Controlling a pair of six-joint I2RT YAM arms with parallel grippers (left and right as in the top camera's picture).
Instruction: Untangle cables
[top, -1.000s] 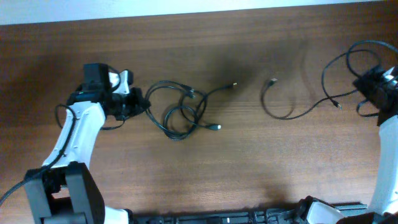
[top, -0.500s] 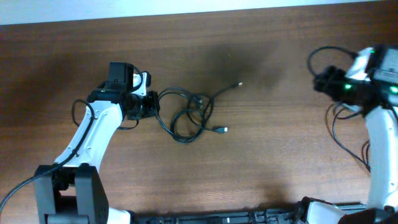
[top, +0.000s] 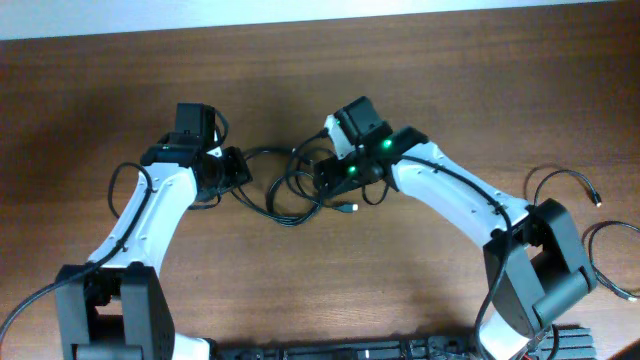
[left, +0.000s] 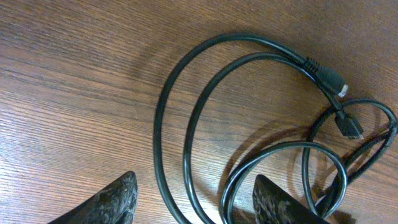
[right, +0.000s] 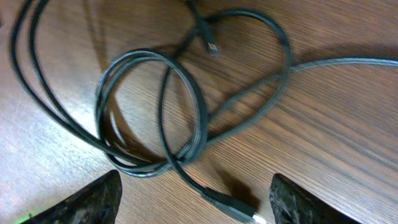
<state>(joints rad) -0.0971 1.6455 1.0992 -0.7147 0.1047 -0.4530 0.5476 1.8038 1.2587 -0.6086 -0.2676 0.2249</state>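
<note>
**Overhead.** The tangle (top: 290, 188) of cables is seen on the table (top: 450, 80), between the two arms. The left gripper (top: 232, 172) is set at its left edge and the right gripper (top: 333, 178) at its right edge. A loose cable (top: 570, 180) lies well apart at the far right, and only this view shows it. How far either pincer is open cannot be told from here.

**Left wrist.** The left gripper is shown wide open with nothing held. Two strands of one loop (left: 186, 106) run down between its fingers (left: 115, 202), flat on the wood. A large plug (left: 329, 78) and a small plug (left: 351, 126) are seen beyond. Neither can be made out from above.

**Right wrist.** The right gripper is likewise wide open and empty. A doubled ring (right: 149, 112) is crossed by another strand, and a silver-tipped plug (right: 239, 210) lies between the fingertips. The crossings are plain only here.

**Risks.** If both strands are pinched together by the left gripper, the loops would likely be dragged as one and nothing freed. If the arms pull apart together, the crossing at the ring could be cinched tight. A plug could be snagged inside a loop. With the arms so near each other, contact between them is also possible.
</note>
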